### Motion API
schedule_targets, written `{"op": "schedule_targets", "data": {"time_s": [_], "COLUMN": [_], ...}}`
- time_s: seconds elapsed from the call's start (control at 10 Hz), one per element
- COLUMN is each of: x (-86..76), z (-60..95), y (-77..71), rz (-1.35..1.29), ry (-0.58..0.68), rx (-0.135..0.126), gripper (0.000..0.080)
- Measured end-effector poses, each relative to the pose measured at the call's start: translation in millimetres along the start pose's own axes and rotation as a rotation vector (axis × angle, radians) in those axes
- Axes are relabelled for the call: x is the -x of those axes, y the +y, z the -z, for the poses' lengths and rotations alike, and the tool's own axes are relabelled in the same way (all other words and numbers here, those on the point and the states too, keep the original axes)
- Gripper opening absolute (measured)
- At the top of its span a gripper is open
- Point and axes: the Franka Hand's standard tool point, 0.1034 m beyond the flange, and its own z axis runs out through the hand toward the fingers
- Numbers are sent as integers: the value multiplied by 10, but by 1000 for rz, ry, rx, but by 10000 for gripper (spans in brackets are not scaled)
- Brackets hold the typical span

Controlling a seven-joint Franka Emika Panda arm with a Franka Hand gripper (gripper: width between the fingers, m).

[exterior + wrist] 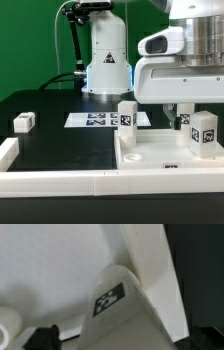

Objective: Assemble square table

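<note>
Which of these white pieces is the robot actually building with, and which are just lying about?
For the job: tabletop slab; leg on it at the exterior view's left; leg on it at the exterior view's right; half-hidden leg beside that one; loose leg on the black table.
Just there: marker board; white border rails.

The table (60, 140) was black. On it the slab (160, 158) was white with a black-and-white tag on its edge, and the rails were plain white (60, 182). Each leg (127, 116) was white with a black-and-white square tag (110, 300), clearest from the wrist. The marker board (100, 119) was white with black tags. The arm (185, 60) was white and grey.
</note>
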Motion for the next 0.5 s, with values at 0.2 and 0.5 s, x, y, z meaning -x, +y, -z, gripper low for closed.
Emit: {"op": "schedule_targets", "data": {"time_s": [0.2,0.5], "x": [-1,-3], "z": [6,5], "y": [-7,-8], "rz": [93,228], "ry": [1,8], "rx": [-1,-1], "gripper": [649,649]}}
